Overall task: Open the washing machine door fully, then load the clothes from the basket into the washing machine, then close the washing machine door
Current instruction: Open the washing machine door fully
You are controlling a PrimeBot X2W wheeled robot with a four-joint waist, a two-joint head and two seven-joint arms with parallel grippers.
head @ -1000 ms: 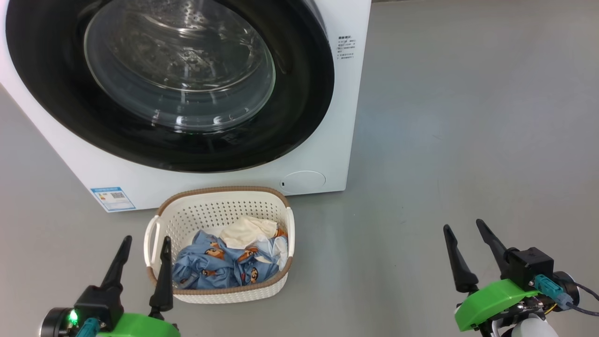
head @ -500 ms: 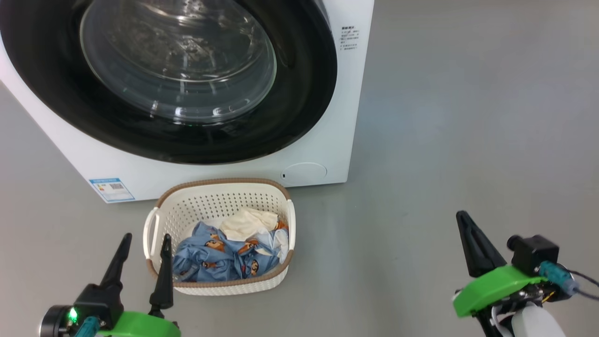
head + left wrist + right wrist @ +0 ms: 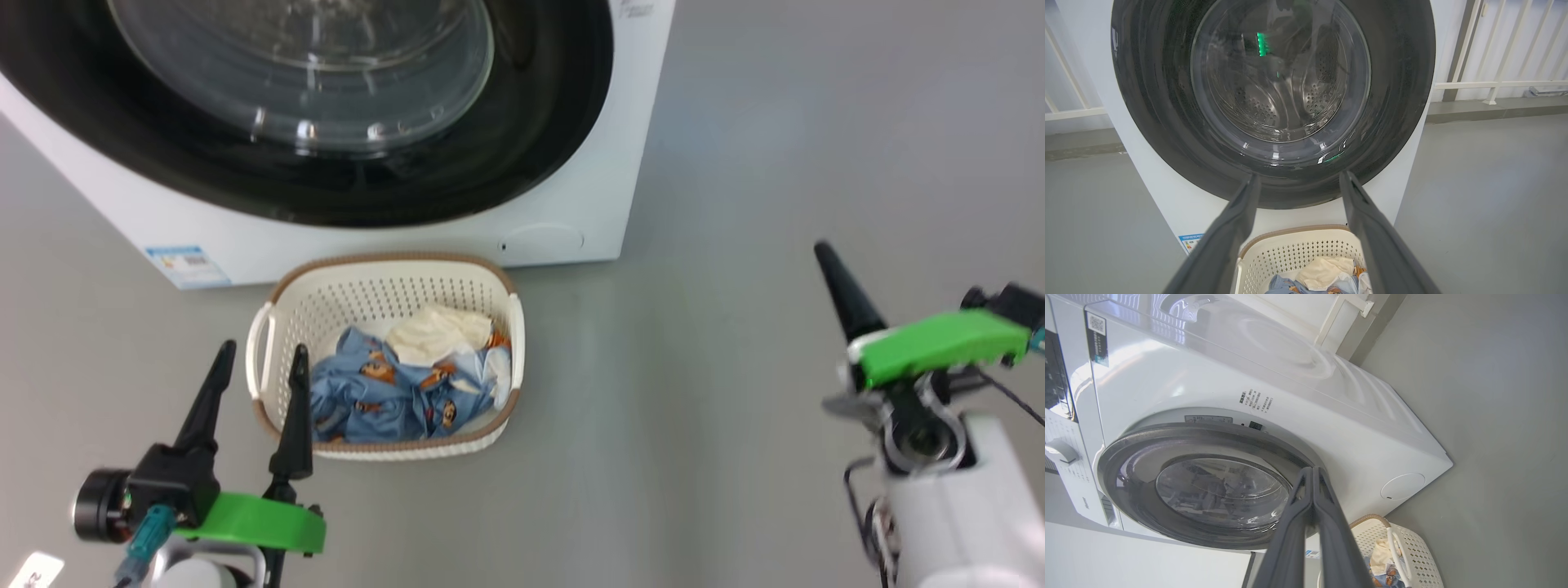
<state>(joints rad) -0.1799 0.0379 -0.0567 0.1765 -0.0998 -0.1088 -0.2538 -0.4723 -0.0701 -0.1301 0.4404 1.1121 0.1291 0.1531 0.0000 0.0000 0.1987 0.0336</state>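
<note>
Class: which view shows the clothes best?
The head view: the clothes show nearly whole in the basket. The left wrist view crops them at its bottom edge; the right wrist view catches a small part.

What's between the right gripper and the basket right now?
Bare grey floor, with nothing on it, in the head view. The shut right gripper stands well to the right of the basket, apart from it.
</note>
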